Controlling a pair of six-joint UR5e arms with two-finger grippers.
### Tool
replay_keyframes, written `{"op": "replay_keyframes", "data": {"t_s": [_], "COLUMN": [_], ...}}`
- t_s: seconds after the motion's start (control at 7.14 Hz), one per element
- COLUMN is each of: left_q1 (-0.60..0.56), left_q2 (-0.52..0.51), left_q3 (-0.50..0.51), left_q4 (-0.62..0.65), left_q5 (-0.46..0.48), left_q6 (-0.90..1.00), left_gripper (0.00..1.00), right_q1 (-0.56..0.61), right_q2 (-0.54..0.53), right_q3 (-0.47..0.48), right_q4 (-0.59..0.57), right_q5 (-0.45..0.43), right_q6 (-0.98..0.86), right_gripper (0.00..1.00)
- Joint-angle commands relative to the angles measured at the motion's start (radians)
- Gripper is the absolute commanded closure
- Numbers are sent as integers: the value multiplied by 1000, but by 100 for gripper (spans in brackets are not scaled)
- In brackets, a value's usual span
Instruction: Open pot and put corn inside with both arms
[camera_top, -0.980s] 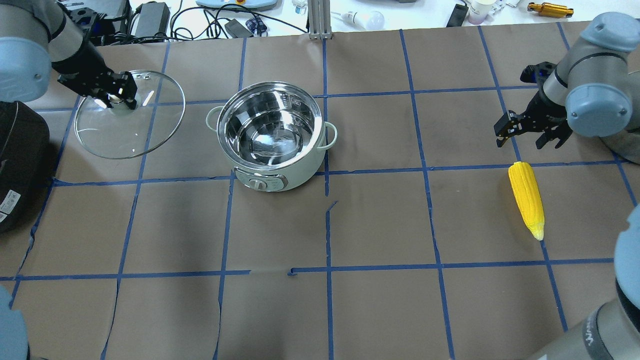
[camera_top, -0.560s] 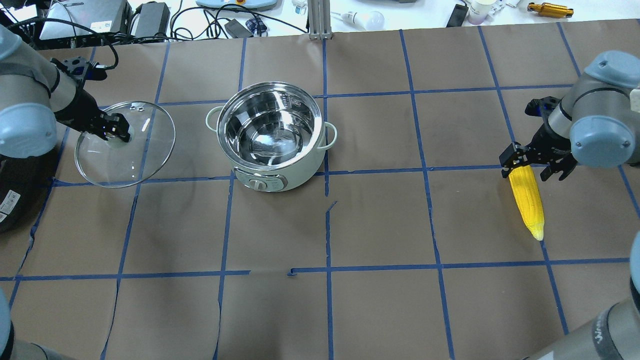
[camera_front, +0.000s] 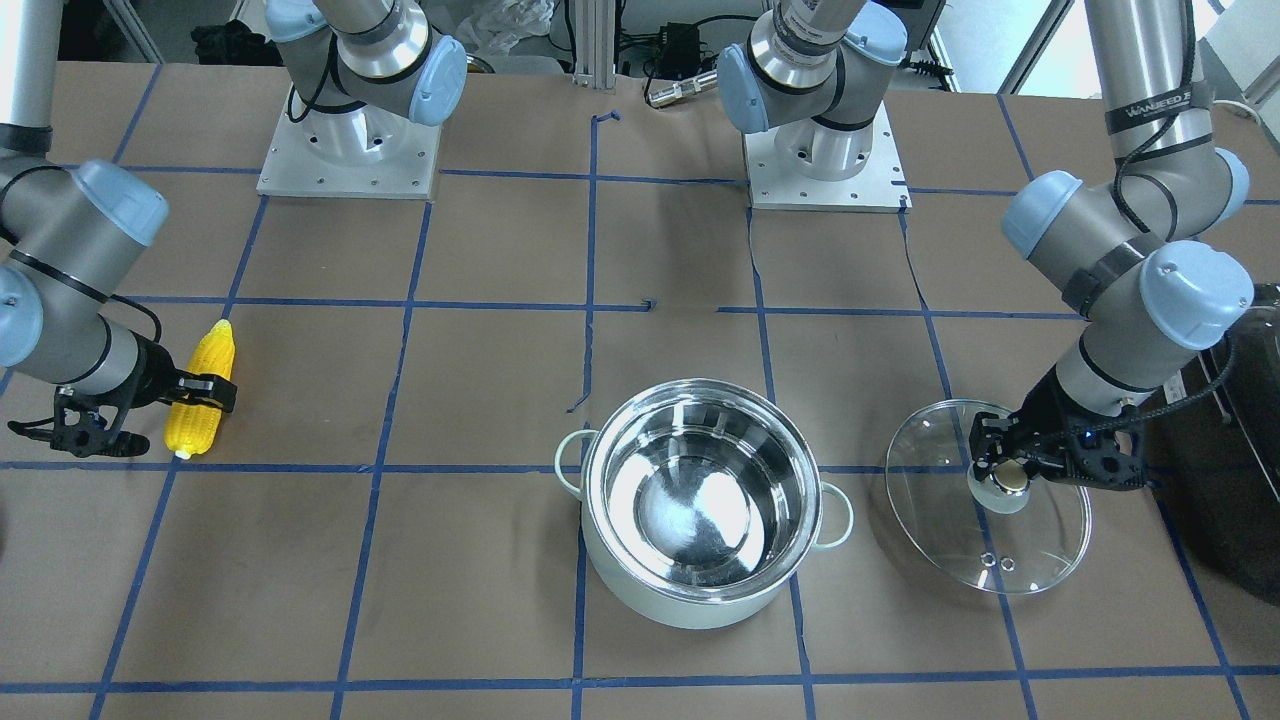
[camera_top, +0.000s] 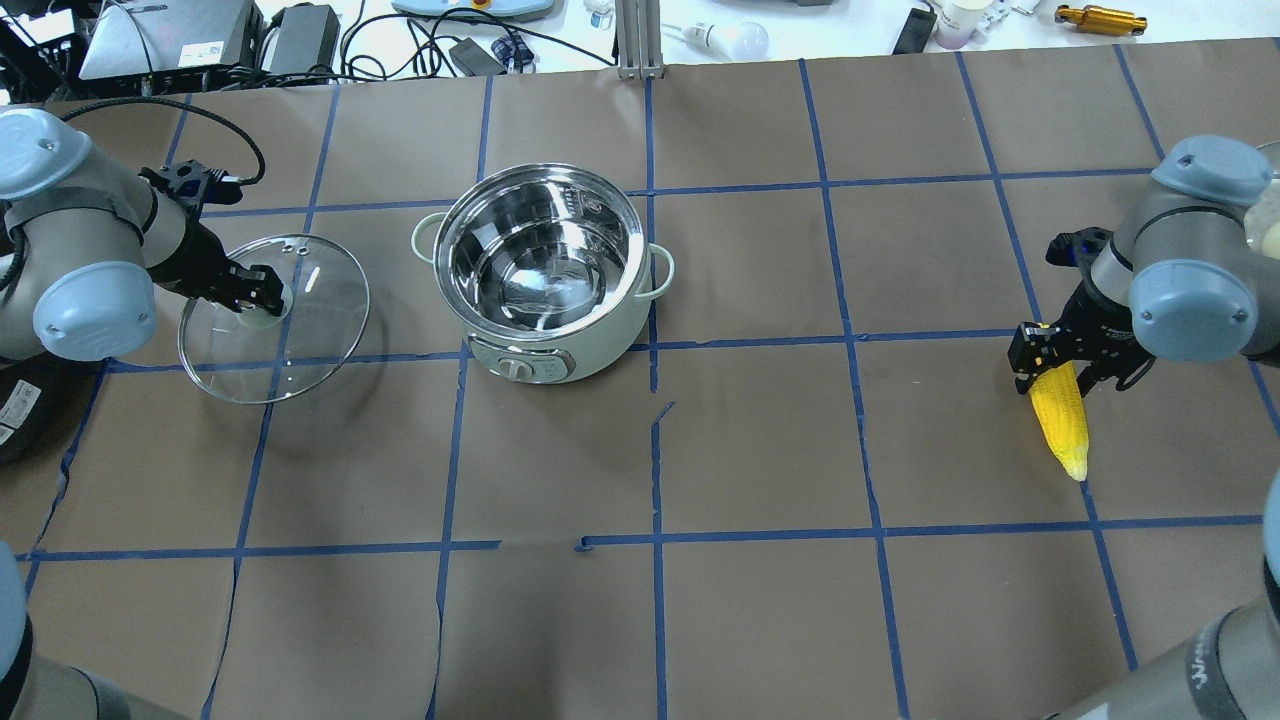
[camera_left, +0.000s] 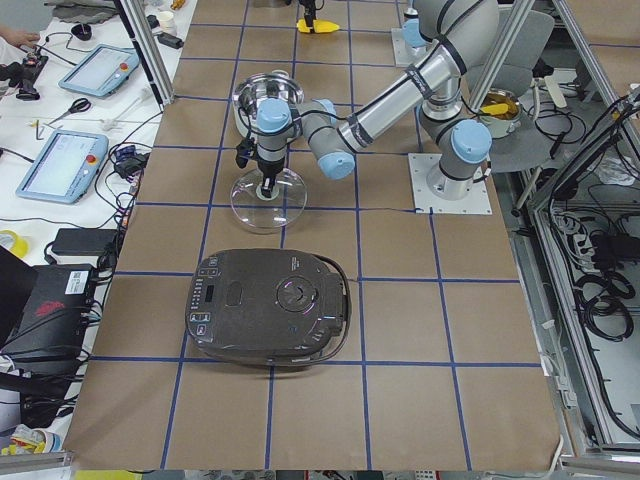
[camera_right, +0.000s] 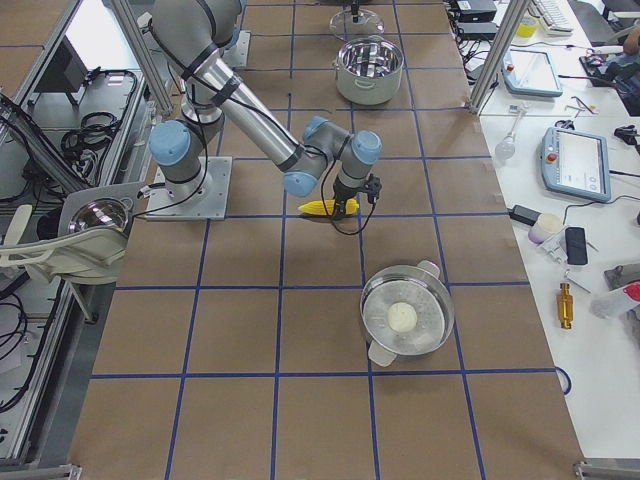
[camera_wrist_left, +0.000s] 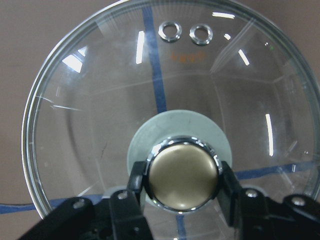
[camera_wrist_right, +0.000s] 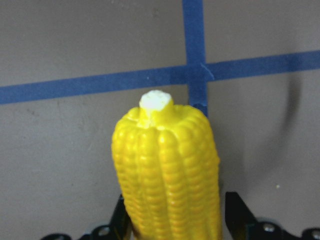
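You've got 1 pot, 1 lid, 1 corn and 2 grippers. The pot stands open mid-table, steel inside showing. L gripper is clamped on the lid's gold knob; the lid is near the pot on the left-arm side, not touching it. R gripper straddles the corn's thick end, jaws approx. cob-wide w/ a thin gap on one side. The corn lies on the table, well apart from the pot.

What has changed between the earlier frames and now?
The right gripper moved onto the thick end of the corn and straddles it, jaws not yet closed. The left gripper, clamped on the glass lid by its knob, carried it toward the robot. The pot and corn stayed put.
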Motion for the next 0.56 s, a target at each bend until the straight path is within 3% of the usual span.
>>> {"op": "replay_keyframes", "data": {"t_s": [0.0, 0.14, 0.42], "left_q1": [0, 0, 0], "left_q2": [0, 0, 0], "left_q3": [-31, -31, -26], "left_q4": [13, 13, 11], "left_q5": [2, 2, 4], "left_q6": [-6, -6, -9], "left_gripper": [34, 31, 22], "right_q1": [5, 5, 14], "right_q2": [-28, -32, -35], "right_q3": [8, 8, -15], "right_q4": [8, 13, 11], "right_q5": [-2, -4, -5], "right_q6": [8, 8, 26], "right_gripper": [93, 100, 100]}}
